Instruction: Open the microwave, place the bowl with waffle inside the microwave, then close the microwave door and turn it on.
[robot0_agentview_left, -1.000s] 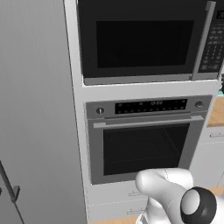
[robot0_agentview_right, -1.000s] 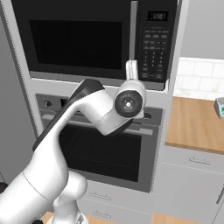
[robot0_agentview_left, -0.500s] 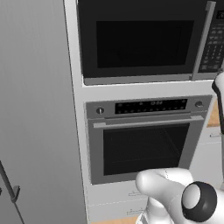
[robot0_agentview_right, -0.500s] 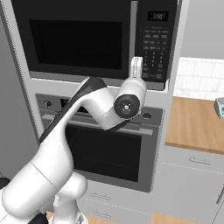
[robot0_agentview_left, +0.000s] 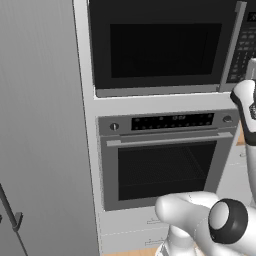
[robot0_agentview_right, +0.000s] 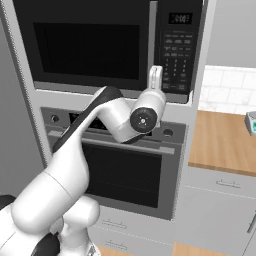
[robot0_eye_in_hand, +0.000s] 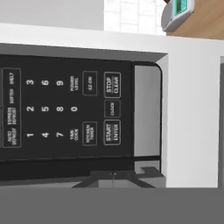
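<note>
The black microwave (robot0_agentview_left: 165, 45) sits built into the wall above the oven. Its microwave door (robot0_agentview_right: 85, 45) is closed, with the grey bar handle (robot0_agentview_left: 231, 45) upright beside the keypad (robot0_agentview_right: 177, 55). My gripper (robot0_agentview_right: 156, 71) is raised in front of the keypad's lower part, just left of it in the right base view, and also stands at the right edge (robot0_agentview_left: 251, 67) of the left base view. In the hand view the keypad lies rolled sideways, with the START/ENTER button (robot0_eye_in_hand: 111, 131) just above my shut gripper (robot0_eye_in_hand: 113, 178), which holds nothing. The bowl and the waffle are out of view.
A silver oven (robot0_agentview_left: 165, 165) with a horizontal handle sits under the microwave, with drawers below it. A tall grey cabinet front (robot0_agentview_left: 40, 125) stands to the left. A wooden counter (robot0_agentview_right: 225, 142) to the right carries a small white and teal object (robot0_agentview_right: 251, 122).
The gripper has risen and moved right along the microwave front toward the keypad's lower edge, and the hand has come into the left base view at its right edge. The microwave door stays closed.
</note>
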